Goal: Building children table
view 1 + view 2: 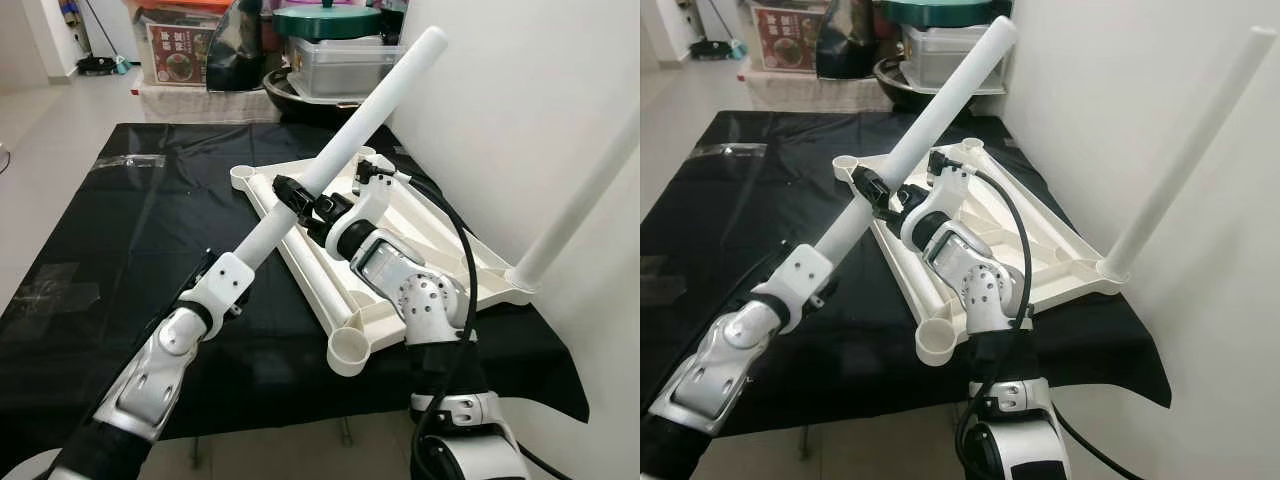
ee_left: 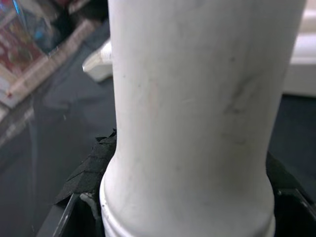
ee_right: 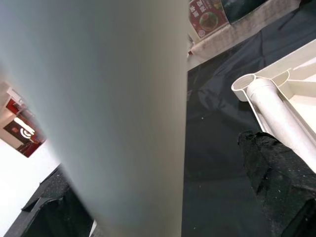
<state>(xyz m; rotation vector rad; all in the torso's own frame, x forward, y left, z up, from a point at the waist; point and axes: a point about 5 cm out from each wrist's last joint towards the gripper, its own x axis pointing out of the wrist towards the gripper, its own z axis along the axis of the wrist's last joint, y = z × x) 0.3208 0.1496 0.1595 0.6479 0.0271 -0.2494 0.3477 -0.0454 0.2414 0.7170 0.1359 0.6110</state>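
White leg (image 1: 345, 145) between both grippers' jaws

Even, bright indoor light, head views sharp. Soft glare streaks on the black sheet (image 1: 120, 230) toward its left edge. Wrist views: white tube (image 2: 197, 113) close-up, blurred; background soft.

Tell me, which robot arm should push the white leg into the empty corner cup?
Probably the left. The left gripper holds the white leg at its lower end, the end pointing back toward the left arm. The right gripper is open around the leg midway up, better for steadying.
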